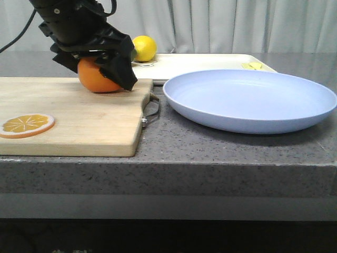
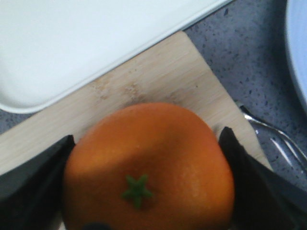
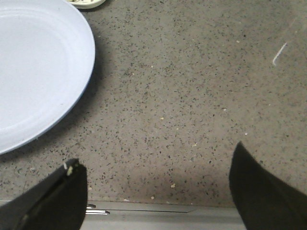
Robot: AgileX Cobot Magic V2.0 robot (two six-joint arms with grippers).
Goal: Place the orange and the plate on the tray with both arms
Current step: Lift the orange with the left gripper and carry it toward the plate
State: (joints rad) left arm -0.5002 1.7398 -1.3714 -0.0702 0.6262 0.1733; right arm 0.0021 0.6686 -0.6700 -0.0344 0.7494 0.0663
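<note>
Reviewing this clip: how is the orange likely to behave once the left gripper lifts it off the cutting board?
The orange looks firm and round, so it would probably roll if released. The left gripper has fingers against both its sides, which likely keeps it steady. Its dimpled skin should give fair grip, though the curved sides could let it slip.

Setting is reading as a staged kitchen mock-up in a lab. A grey speckled stone countertop [image 1: 221, 145] is carrying a wooden cutting board [image 1: 79, 121], a cream tray [image 1: 200, 62], a blue plate [image 1: 250, 100] and fruit: an orange [image 1: 95, 79], a lemon [image 1: 145, 48]. Pale curtains [image 1: 237, 23] are closing off the back.
</note>
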